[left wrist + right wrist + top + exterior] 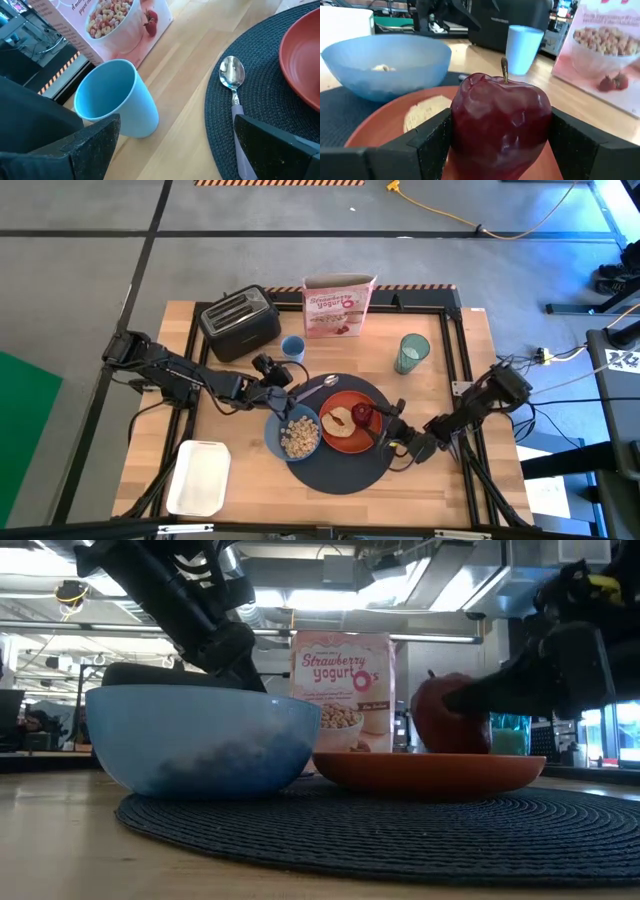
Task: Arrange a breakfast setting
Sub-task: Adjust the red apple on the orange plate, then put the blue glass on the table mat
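Observation:
A round dark-grey mat (335, 470) carries an orange plate (352, 442) and a blue bowl (293, 435) of cereal. Half a bagel lies on the plate. My right gripper (378, 420) is shut on a red apple (500, 115) over the plate. A metal spoon (232, 75) lies on the mat's far-left part, bowl up. My left gripper (175, 135) is open above it, between the bowl and a small blue cup (117, 97). A translucent green cup (412, 352) stands on the bare table, far right of the mat. My right gripper pinches the apple's two opposite sides (462, 125) between its fingers, coming level from the table's right. The apple stands upright, stem up, at the plate's right part (450, 715). I cannot tell whether its underside rests on the plate. My left gripper has one finger (270, 145) over the spoon's handle (236, 102); it does not touch.
A black toaster (240, 322) and a cereal box (340, 305) stand along the far edge. A white tray (200, 477) lies at the near left corner. Bare table shows between the mat and the green cup.

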`<act>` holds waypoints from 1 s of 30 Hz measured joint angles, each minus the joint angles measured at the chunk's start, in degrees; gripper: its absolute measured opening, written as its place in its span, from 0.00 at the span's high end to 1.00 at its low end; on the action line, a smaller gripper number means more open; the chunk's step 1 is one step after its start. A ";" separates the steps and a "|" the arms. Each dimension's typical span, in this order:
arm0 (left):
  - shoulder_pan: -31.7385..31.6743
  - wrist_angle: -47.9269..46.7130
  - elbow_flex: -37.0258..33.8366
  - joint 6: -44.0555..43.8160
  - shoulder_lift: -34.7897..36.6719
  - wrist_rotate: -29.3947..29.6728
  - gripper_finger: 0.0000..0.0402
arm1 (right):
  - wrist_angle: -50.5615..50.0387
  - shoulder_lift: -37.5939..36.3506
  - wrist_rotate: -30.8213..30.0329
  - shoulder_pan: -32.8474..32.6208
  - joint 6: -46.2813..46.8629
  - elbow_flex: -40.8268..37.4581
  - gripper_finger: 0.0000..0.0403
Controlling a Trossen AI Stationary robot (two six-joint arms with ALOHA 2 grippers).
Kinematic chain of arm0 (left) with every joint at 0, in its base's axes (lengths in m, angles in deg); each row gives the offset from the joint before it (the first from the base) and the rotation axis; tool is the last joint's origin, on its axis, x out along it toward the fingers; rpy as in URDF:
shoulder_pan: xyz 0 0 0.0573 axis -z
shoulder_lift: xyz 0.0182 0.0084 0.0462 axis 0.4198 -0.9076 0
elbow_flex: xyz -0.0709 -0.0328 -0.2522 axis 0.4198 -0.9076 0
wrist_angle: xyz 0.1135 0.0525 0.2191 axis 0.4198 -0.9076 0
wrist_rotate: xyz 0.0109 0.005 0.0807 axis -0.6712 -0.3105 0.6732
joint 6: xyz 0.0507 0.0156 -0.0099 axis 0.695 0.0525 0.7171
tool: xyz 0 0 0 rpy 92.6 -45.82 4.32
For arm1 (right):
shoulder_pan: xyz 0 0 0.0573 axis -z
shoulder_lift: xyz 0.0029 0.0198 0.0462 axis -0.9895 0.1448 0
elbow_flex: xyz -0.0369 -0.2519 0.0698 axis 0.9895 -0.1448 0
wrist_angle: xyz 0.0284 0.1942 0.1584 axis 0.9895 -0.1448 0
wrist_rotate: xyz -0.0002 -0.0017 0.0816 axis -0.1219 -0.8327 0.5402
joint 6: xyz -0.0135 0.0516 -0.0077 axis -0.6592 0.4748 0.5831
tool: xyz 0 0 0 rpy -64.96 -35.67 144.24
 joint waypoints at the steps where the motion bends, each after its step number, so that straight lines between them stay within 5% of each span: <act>1: 0.00 0.01 0.00 0.00 0.00 0.00 0.04 | 0.00 0.60 -0.03 -0.01 0.58 0.00 0.32; 17: 0.00 -0.03 0.00 0.01 0.00 0.00 0.04 | -2.19 3.14 -1.40 -0.01 3.41 -0.02 0.30; 30: 0.00 -0.05 0.00 0.02 0.00 0.00 0.04 | -1.46 3.01 -0.91 -0.01 3.37 -0.02 0.05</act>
